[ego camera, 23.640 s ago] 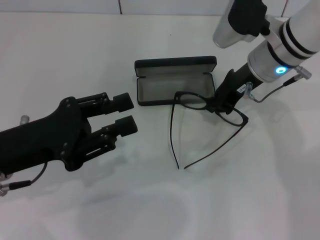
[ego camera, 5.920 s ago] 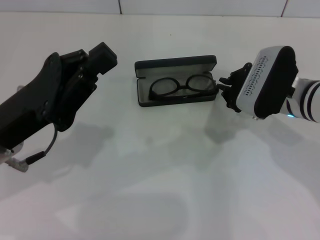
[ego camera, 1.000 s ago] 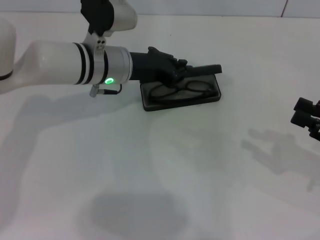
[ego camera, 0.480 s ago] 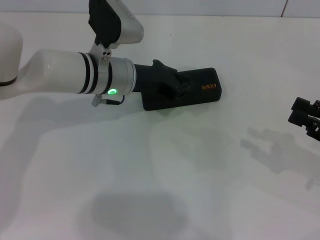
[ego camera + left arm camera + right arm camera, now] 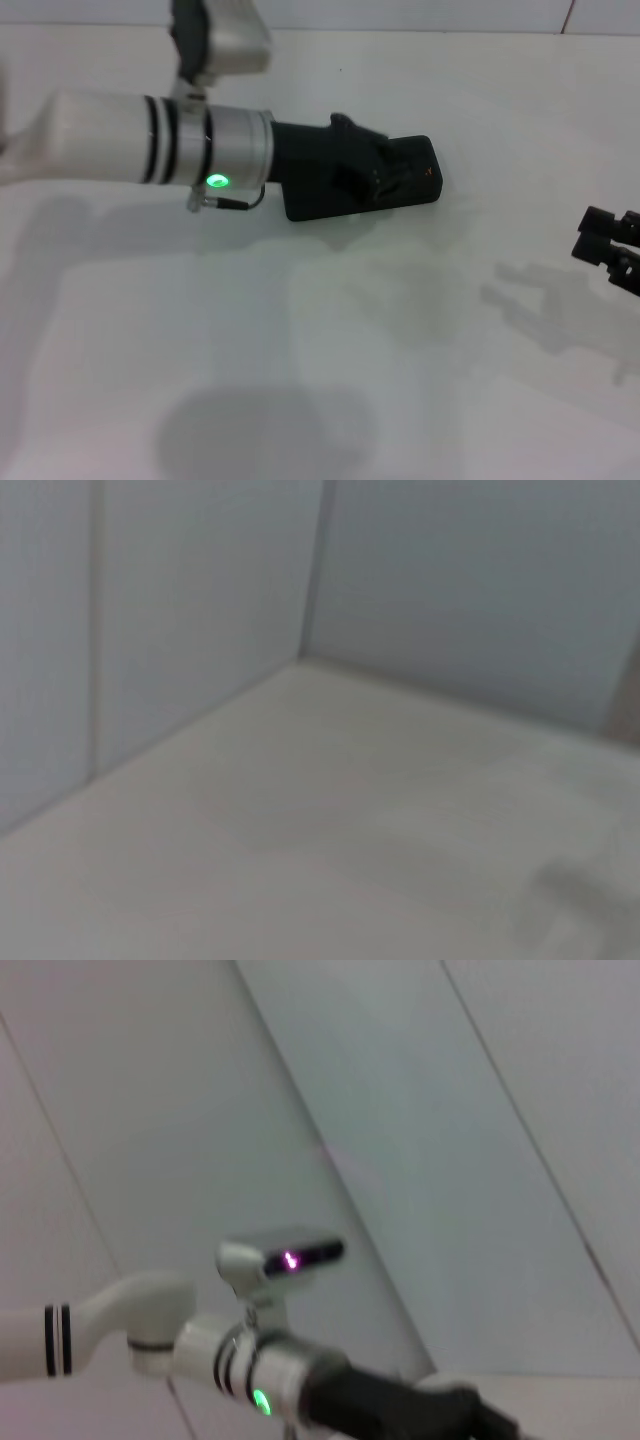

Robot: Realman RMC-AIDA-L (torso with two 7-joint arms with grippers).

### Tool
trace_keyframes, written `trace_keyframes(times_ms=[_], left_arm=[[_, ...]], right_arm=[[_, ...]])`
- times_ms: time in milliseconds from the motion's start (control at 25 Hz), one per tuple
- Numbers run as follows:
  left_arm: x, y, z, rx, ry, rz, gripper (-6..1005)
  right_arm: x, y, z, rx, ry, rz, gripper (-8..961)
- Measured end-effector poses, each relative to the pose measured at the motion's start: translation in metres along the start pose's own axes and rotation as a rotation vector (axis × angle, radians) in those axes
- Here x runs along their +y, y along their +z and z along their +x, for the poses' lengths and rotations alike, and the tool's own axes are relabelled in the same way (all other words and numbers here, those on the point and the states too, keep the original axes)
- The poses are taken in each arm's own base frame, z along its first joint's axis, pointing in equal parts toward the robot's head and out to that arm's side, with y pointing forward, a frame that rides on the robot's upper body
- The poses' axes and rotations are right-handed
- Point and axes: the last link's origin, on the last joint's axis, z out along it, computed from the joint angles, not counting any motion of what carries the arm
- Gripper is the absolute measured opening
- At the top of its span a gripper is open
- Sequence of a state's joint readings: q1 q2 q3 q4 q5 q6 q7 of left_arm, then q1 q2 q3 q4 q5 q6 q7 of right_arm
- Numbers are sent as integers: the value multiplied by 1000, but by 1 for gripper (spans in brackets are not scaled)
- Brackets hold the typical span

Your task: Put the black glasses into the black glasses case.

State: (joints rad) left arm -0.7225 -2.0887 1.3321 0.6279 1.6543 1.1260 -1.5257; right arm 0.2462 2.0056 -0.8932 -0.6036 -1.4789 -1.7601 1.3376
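The black glasses case (image 5: 412, 184) lies shut on the white table, at the middle and towards the far side in the head view. A speck of orange lettering shows on its lid. The black glasses are hidden. My left gripper (image 5: 368, 168) reaches in from the left and hovers above the lid, covering most of it. The right wrist view shows that same left arm (image 5: 240, 1360) from afar. My right gripper (image 5: 598, 238) hangs open at the right edge of the head view, well apart from the case.
White table (image 5: 330, 340) all around, with arm shadows on it. A tiled wall (image 5: 450, 590) stands behind the table, seen in the left wrist view.
One second ago the case was open with the glasses showing; the left gripper pushed the lid down. Since then it has moved right above the shut lid, covering most of the lettering.
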Motion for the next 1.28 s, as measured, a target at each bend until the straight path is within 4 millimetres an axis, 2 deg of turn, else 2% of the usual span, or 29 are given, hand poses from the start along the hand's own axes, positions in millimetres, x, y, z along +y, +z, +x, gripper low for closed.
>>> trace_keyframes(times_ms=[160, 280, 400, 480, 600, 800, 960, 1120, 1280], left_arm=[[22, -36, 20, 146, 29, -127, 176], [34, -73, 27, 274, 30, -215, 176], [45, -108, 20, 375, 74, -282, 204], [52, -119, 8, 395, 133, -293, 261], [59, -133, -12, 394, 170, -273, 358], [60, -142, -23, 405, 125, -258, 555], [59, -146, -28, 411, 93, -260, 585], [58, -148, -29, 423, 86, -255, 608], [57, -149, -28, 424, 91, -254, 608]], right_arm=[[1, 3, -3, 50, -40, -31, 368], [5, 12, -6, 84, -93, -88, 370], [11, 25, -10, 103, -171, -174, 371], [15, 33, -13, 110, -217, -221, 372], [17, 47, -23, 104, -260, -280, 374], [19, 64, -41, 66, -296, -355, 572], [19, 76, -50, 66, -315, -394, 733], [20, 84, -51, 81, -320, -414, 890], [20, 92, -48, 101, -320, -418, 890]])
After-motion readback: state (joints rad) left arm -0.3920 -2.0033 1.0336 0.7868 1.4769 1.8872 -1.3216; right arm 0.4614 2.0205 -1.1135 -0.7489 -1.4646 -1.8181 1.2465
